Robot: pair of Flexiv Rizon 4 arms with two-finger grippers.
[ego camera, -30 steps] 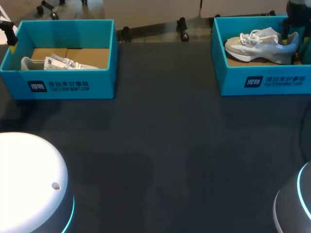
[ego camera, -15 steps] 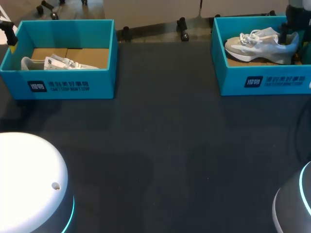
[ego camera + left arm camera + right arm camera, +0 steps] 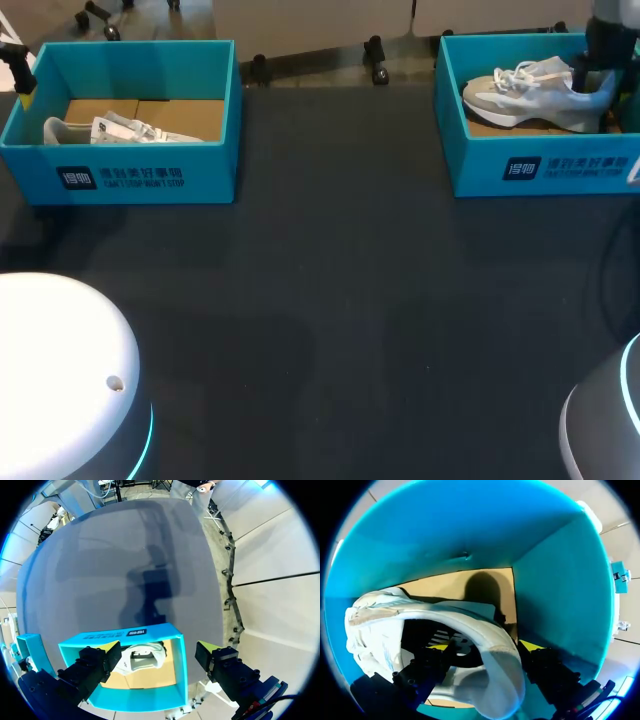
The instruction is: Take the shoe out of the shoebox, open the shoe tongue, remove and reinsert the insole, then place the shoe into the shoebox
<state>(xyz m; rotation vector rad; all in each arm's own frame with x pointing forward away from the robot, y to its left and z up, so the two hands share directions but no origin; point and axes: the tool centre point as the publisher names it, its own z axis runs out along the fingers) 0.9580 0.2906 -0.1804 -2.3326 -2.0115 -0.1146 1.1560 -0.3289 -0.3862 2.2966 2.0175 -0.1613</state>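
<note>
The table carried two blue boxes: the right shoebox at two o'clock in the head view and the left shoebox at ten o'clock. The shoe in hand, grey and white with loose laces, stood on its sole inside the right shoebox, toe toward nine o'clock, not yet taken out. A second white shoe lay low in the left shoebox. The right gripper was down at the heel with its fingers wide apart, one inside the opening and one outside the heel collar; no clamp on the collar was seen. The left gripper hung over the left shoebox, equally wide and holding nothing. Judged light, with a soft, yielding upper and a stiffer heel and sole, the shoe is best taken at the padded heel collar, where a pinch should hold; the laces may snag.
</note>
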